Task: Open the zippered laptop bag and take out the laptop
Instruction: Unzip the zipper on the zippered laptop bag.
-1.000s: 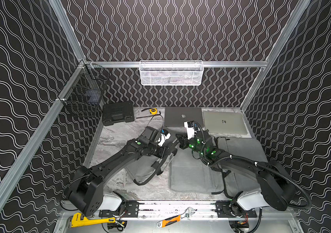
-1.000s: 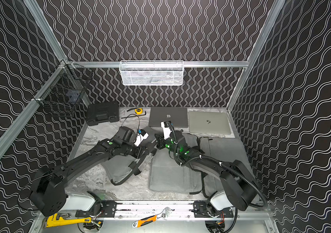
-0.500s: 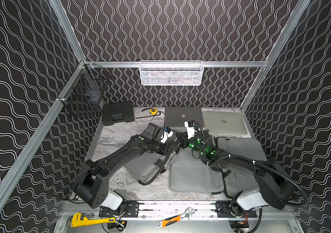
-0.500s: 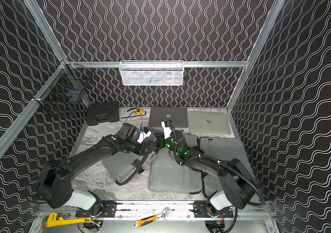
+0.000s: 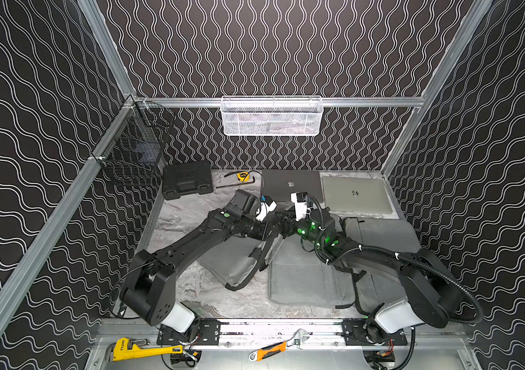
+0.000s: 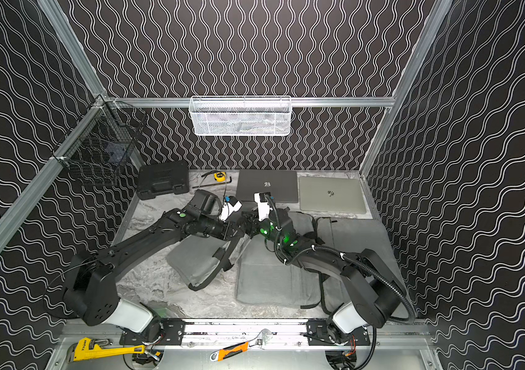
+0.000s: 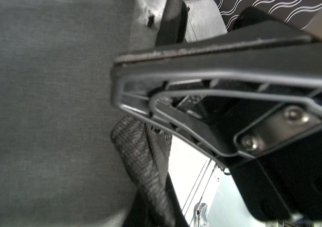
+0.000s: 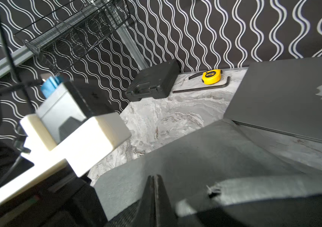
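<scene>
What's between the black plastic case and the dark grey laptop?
A yellow tape measure and a black hex key, in both top views.

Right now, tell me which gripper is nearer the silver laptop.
Right, narrowly. The right gripper sits front-left of the silver laptop; the left gripper is just beyond it, further left.

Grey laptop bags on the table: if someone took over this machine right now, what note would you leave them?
Left gripper: fingers shut, at the far corner of the left grey fabric laptop bag; what they pinch is hidden.
Right gripper: fingers shut, at the same corner.
Done: dark grey closed laptop and silver closed laptop lie bare by the back wall.
To do: no open zip or laptop shows at this bag; unzip, pull the laptop out.
</scene>
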{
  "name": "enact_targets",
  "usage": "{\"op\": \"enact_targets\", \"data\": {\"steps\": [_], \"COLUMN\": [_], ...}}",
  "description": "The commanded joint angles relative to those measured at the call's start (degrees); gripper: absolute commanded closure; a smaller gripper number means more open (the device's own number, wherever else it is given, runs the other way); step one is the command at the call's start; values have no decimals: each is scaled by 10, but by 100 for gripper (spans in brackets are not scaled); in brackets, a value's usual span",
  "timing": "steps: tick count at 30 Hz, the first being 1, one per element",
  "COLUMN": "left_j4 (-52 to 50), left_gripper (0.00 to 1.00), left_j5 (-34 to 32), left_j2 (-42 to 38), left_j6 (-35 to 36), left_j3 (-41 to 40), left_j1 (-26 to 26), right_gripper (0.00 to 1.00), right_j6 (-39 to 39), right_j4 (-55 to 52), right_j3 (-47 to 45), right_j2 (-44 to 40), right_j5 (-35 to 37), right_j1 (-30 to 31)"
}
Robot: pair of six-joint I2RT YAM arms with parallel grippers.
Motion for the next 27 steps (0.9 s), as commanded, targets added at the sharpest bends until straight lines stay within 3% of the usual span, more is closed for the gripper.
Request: {"op": "enact_targets", "data": {"steps": [1, 6, 12, 18, 27], "left_j4": [108, 146, 134, 114, 60], "left_gripper": [100, 100, 99, 74, 69], "left_j5": [33, 42, 56, 32, -4], "left_j2": [-12, -8, 15, -9, -90], "left_j6": [-29, -52, -45, -32, -8], "left_j3": [-17, -36, -5, -13, -103], "left_j1": [6, 14, 17, 17, 16], "right_gripper": [100, 100, 100, 100, 100], "right_j6": [25, 35, 12, 6, 16], "right_j4": [32, 38, 3, -37, -34], "right_j3": [6, -12, -19, 3, 15], "right_j2": [9, -9, -42, -40, -30], "right_j5": [-47, -25, 11, 46, 37], "right_j1": [13, 34, 38, 18, -9]}}
